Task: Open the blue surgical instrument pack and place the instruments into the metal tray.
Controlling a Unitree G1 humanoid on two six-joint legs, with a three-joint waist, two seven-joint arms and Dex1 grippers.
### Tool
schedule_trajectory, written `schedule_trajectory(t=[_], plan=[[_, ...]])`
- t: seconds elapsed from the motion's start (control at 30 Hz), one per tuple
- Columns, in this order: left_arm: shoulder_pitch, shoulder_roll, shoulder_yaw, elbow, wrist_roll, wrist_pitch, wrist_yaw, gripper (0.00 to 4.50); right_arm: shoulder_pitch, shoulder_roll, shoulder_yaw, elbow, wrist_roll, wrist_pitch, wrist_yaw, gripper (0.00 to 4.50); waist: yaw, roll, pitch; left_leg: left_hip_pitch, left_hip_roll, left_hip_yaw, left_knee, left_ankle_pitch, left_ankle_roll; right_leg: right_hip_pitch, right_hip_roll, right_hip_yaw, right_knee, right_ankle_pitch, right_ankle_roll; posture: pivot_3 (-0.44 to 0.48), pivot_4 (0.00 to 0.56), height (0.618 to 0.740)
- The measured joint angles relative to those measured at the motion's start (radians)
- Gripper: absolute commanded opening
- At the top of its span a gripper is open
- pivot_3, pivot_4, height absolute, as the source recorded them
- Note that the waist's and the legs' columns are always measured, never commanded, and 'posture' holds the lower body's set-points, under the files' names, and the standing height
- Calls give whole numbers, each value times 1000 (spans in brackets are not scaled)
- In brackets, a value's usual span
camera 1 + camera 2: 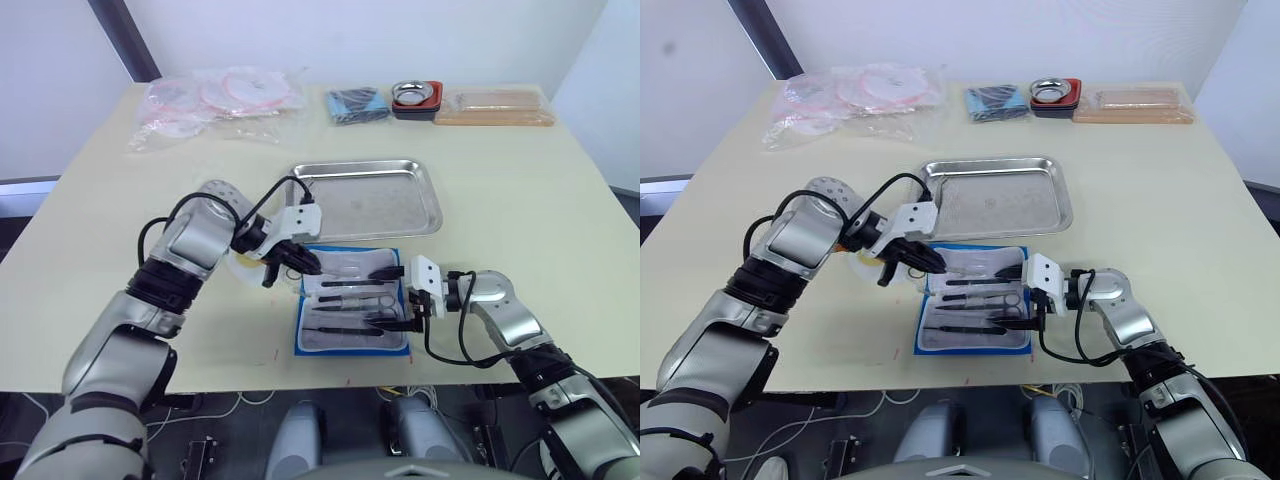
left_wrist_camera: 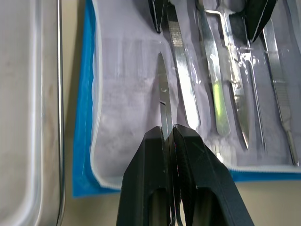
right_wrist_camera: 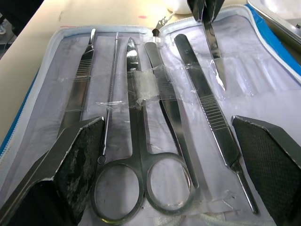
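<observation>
A pale table [image 1: 560, 200] holds one large metal tray [image 1: 425, 215], bare inside, lying just beyond one blue surgical instrument pack [image 1: 301, 335]. The pack lies opened flat at the near edge of the table, its whitish lining up, with the robot's two arms flanking it — one on each side.

The left gripper [image 1: 303, 262] sits over the pack's far-left corner, the corner nearest the tray, so the left arm is the closer one to the tray. Its two black fingers [image 2: 197, 160] are pressed together on one slim pointed instrument [image 2: 163, 101], whose long axis runs straight out from the fingertips, across the lining. The tray lies just past the pack's blue border on that side, so the coming move looks like a short lift and carry across that edge.

The right gripper [image 1: 403, 298] rests at the pack's right edge, fingers [image 3: 77, 155] spread wide over the lining, holding nothing.

The instruments [image 3: 155, 122] lie side by side, roughly parallel, under clear pocket strips. Five can be counted there — one pair of scissors [image 3: 136, 155], one thin probe [image 3: 111, 89] and three flat-handled pieces — plus the pinched one, making six.
</observation>
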Motion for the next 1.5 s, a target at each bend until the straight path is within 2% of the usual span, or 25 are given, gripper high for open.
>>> schedule_trajectory(t=[0.6,0.8,0.9,0.93,0.97,1.17,1.3,1.33,1.37,1.5], plan=[[-2,118,23,-71,-37,22,-24,111,-5,6,1,15,0,-15,-1,4500,-1,0,0,0,0,0,0,0,0,0,0,0,0,0,0,0,150,740],[-18,94,90,-85,-96,94,12,111,-4,6,0,15,0,-15,0,4500,-1,0,0,0,0,0,0,0,0,0,0,0,0,0,0,0,150,740],[-25,40,142,-86,-120,147,86,111,-4,5,0,15,0,-15,0,4500,0,0,0,0,0,-1,1,0,0,0,0,0,0,0,0,0,150,740],[-30,-79,223,-92,-150,238,251,111,-3,5,0,15,0,-15,0,4500,1,0,0,0,0,-1,2,0,0,0,0,-1,1,0,0,0,150,740],[-30,-88,226,-94,-156,247,268,111,-3,6,1,15,0,-15,-1,4500,0,0,0,0,0,-1,2,0,0,0,0,-1,1,0,0,0,150,740],[-30,-277,337,-128,-174,384,595,111,-3,5,1,16,0,-16,-1,4500,0,0,0,-1,0,-3,3,0,0,1,-1,-1,2,0,0,0,150,740],[-30,-292,339,-134,-177,396,632,111,-3,5,1,16,0,-16,-1,4500,-1,0,0,0,0,-3,3,0,0,0,-1,0,2,0,0,0,150,740],[-29,-339,364,-134,-167,417,714,111,-3,3,-1,16,1,-16,-1,4500,3,1,0,0,0,-4,3,0,0,1,-1,-1,2,0,0,0,150,740],[-11,-446,388,-130,-147,428,881,111,-1,2,0,17,0,-16,-1,4500,6,0,-1,0,-1,-4,4,0,0,1,-3,-1,2,1,0,0,150,740],[22,-538,416,-121,-124,419,1056,111,2,2,1,17,0,-16,-1,4500,5,0,-1,-1,-1,-5,4,0,0,1,-3,0,2,1,0,0,150,740]])
